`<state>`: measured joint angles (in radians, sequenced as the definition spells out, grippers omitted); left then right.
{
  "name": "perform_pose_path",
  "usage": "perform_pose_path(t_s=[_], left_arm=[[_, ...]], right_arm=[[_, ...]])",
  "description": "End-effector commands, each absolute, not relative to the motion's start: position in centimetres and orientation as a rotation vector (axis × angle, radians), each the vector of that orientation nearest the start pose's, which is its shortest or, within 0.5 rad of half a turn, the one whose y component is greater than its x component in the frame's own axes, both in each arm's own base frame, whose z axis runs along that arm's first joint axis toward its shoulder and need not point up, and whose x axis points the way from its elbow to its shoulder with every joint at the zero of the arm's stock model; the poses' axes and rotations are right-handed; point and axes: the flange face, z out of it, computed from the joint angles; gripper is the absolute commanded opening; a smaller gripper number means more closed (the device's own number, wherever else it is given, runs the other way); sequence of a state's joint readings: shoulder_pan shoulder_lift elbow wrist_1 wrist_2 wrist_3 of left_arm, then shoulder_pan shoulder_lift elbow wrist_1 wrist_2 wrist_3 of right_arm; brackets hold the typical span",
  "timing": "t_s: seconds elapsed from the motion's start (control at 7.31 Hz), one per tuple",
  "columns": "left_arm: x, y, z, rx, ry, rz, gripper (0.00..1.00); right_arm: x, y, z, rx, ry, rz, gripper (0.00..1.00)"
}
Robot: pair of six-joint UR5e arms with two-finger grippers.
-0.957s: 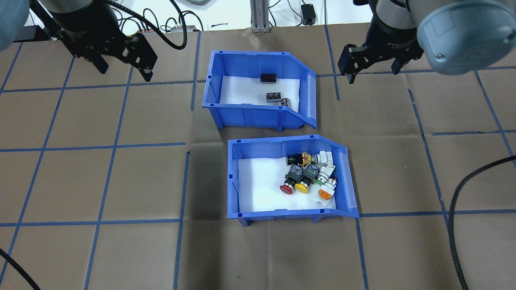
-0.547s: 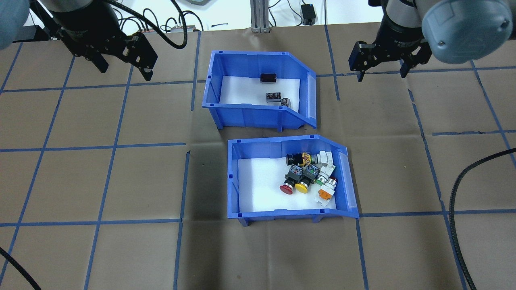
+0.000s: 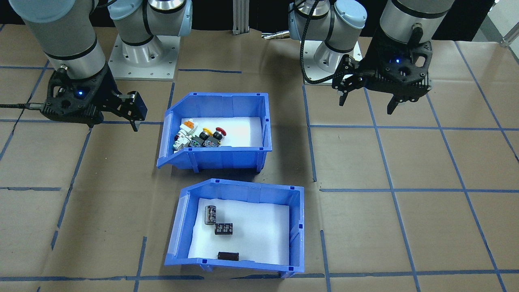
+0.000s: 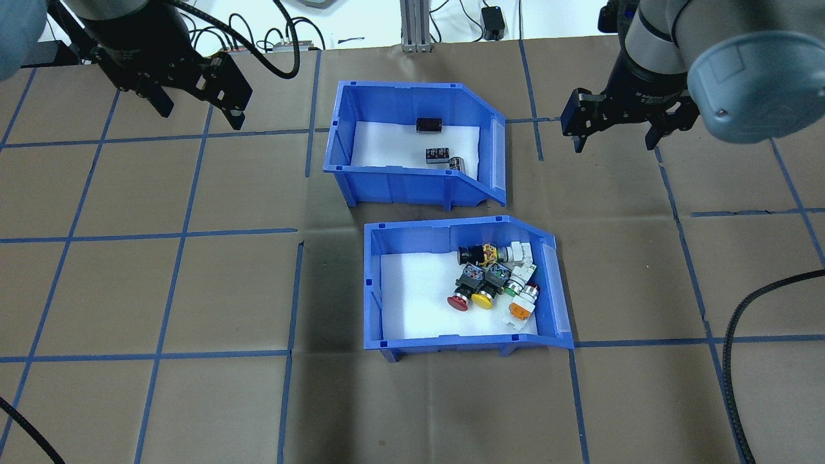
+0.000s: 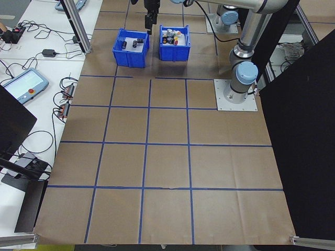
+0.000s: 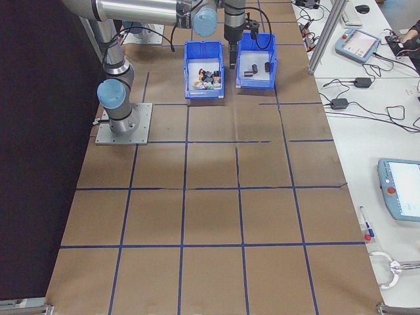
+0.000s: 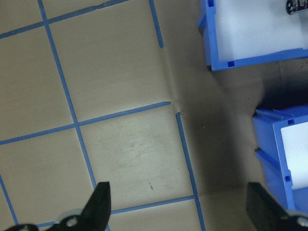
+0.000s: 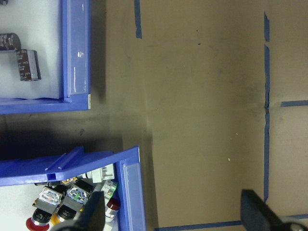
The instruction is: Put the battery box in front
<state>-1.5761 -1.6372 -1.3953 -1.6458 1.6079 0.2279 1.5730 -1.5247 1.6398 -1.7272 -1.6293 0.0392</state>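
Your battery box point(image 4: 412, 145) sits on the table's far side, beyond the push-button bin point(image 4: 464, 287). The right gripper point(image 4: 615, 132) hovers just beside its sloped end, jaws wide, empty; the left gripper point(image 4: 196, 113) likewise, but beside the square end.

A blue battery box point(image 4: 361, 169) lined in white, holding dark brown-black cylinders point(image 4: 428, 125), is noted at 12 o'clock of an identical blue bin point(image 4: 377, 309) with red, yellow and white buttons point(image 4: 494, 276).
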Motion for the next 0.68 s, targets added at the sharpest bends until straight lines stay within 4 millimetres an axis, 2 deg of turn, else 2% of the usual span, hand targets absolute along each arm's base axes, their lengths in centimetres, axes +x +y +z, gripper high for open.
perform_pose_path(t_s=[0.0, 0.14, 0.27, 0.55], left_arm=[[-13.3, -52.0, 53.6, 0.359, 3.076, -0.054, 1.00], [-13.1, -52.2, 53.5, 0.355, 3.066, -0.050, 1.00], [-12.8, -53.2, 52.6, 0.339, 3.044, -0.020, 1.00], [-12.8, -53.5, 52.4, 0.325, 3.044, -0.018, 1.00]], right_arm=[[13.6, -51.0, 44.7, 0.036, 3.198, -0.069, 1.00], [13.6, -51.0, 44.7, 0.029, 3.198, -0.069, 1.00], [13.6, -51.0, 44.6, 0.029, 3.200, -0.066, 1.00], [13.6, -51.0, 44.5, 0.026, 3.200, -0.064, 1.00]])
